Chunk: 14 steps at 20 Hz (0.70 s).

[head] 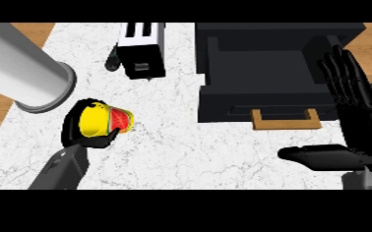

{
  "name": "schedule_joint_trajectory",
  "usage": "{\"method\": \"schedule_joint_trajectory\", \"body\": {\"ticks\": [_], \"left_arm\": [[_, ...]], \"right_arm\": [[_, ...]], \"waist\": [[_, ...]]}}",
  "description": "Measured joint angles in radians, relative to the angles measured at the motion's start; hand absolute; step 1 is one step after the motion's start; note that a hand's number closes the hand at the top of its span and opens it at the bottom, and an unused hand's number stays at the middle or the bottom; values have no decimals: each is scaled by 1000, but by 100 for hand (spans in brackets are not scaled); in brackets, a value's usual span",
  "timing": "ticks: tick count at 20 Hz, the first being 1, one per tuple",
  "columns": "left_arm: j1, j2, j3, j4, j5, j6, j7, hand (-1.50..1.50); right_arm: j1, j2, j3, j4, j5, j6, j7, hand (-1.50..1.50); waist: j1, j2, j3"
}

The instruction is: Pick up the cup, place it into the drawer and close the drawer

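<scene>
Meanwhile, left robot hand grips cup above marble counter, wood floor beyond

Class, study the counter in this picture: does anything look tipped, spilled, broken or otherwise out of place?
Nothing is spilled or broken. The yellow cup is tilted on its side, but only because the left hand curls round it above the counter. The dark drawer stands open, and the right hand rests open beside it.
</scene>
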Motion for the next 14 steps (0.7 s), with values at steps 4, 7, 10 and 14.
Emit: {"method": "schedule_joint_trajectory", "body": {"ticks": [4, 7, 10, 14], "left_arm": [[-13, 5, 10, -48, 22, 10, 2, 150], [-31, -19, -13, -105, 15, 25, 10, 150], [-58, -41, -44, -190, 16, 31, 52, 150], [-78, -85, -95, -349, 12, 82, 131, 150]], "right_arm": [[13, -1, -5, 3, -4, 7, -9, -150], [36, -4, -21, 7, -17, 16, -28, -150], [30, -10, -31, 5, -18, 13, -18, -150], [44, -14, -44, 5, -27, 19, -19, -150]], "waist": [[2, -3, 1], [5, -6, 2], [14, -10, 3], [24, -15, 4]]}}
